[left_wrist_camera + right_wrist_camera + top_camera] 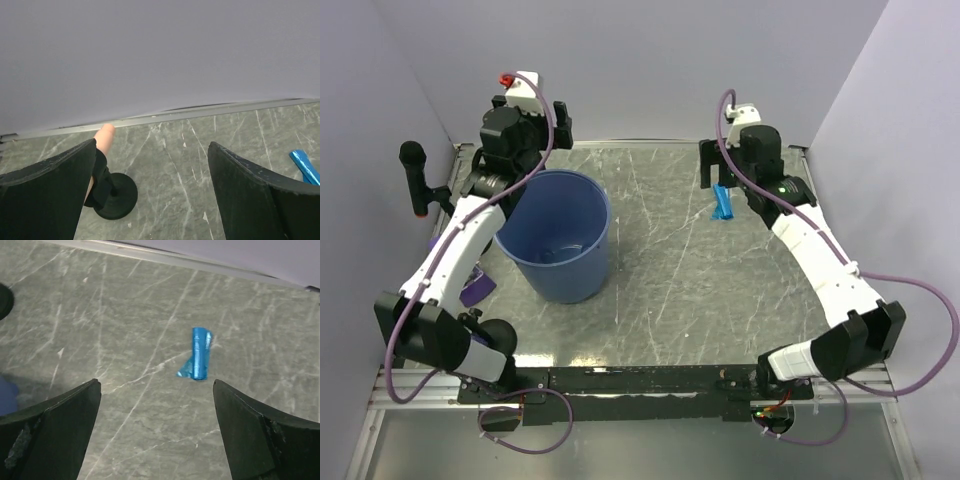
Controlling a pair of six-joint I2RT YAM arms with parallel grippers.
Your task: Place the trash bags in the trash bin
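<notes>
Though not yet gripped, trash bag (200, 354): small rolled blue packet, flat on the table (660, 290), well to the right of the trash bin (560, 235); loose film corner at one end.
Right gripper (157, 405): spread wide, empty, hovering near the packet, right of the bin.
Left gripper (152, 170): spread wide, empty, at the far-left side of the bin.
Step in hand: probably reaching down for the packet.
Doing it well: shift slightly to centre over the roll, keep the wrist angle so as to close across the narrow width, lower almost to the tabletop, pinch the thick roll rather than the loose corner.
Risk: glossy film, likely to skid or slip; close slowly.
Afterwards: lift above the bin's rim, carry over its mouth, release.
</notes>
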